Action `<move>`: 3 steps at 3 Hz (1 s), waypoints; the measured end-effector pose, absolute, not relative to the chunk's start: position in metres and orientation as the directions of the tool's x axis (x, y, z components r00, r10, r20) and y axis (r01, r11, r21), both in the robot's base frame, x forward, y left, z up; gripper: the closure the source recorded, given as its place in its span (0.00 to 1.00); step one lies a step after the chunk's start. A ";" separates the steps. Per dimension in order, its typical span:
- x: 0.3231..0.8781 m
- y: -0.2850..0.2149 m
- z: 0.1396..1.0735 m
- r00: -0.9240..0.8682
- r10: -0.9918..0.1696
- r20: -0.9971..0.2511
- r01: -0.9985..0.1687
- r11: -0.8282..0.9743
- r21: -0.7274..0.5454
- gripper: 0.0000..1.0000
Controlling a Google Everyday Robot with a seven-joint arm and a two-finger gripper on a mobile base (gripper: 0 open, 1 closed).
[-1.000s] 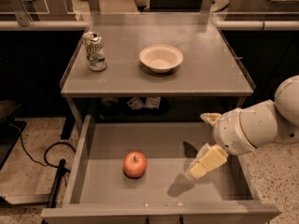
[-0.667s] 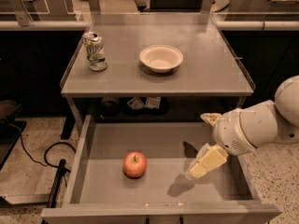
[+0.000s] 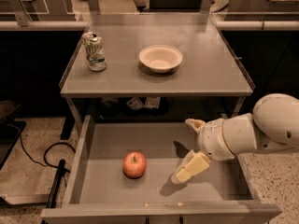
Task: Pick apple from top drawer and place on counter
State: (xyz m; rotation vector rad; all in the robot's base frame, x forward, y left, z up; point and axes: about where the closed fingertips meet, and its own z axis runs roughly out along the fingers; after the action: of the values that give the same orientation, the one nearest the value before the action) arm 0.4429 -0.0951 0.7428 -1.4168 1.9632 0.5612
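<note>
**Red apple on the drawer floor, gripper just to its right**

The small round red apple (image 3: 134,164) with yellowish patches and a short brown stem stands stem-up on the flat bare bottom of the wide, shallow grey top drawer (image 3: 80,160). It sits left of the floor's middle, nearer the front wall, and touches none of the walls. Its skin looks smooth with a faint sheen.

At about 3 o'clock from the apple, near but apart from it, the cream-coloured two-finger gripper (image 3: 190,168) points down and to the left just above the drawer floor, casting a dark shadow below it. It is spread wide open, and it holds nothing that shows. The smooth, rounded white arm (image 3: 252,132) enters from the right edge, where it is cut off.

At 12 o'clock, above the drawer, lies the matte grey rectangular counter (image 3: 205,64) with slightly raised side edges. On it stand a cream-white round bowl (image 3: 160,58) and, at its 9 o'clock, a dented silver drinks can (image 3: 95,51). In the shadowed gap under the counter lie small pale items (image 3: 142,102), too dim to make out. A black cable (image 3: 51,153) curls on the speckled floor at 9 o'clock of the drawer.
</note>
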 end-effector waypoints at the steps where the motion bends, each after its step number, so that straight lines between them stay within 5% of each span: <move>1: 0.446 -0.081 0.722 -0.182 -0.655 -0.734 -0.957 0.290 -0.022 0.00; 3: 0.443 -0.074 0.702 -0.148 -0.641 -0.753 -0.965 0.259 -0.030 0.00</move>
State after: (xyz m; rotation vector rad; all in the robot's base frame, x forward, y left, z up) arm 0.4425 -0.0738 0.7020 -1.4578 1.8730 0.6277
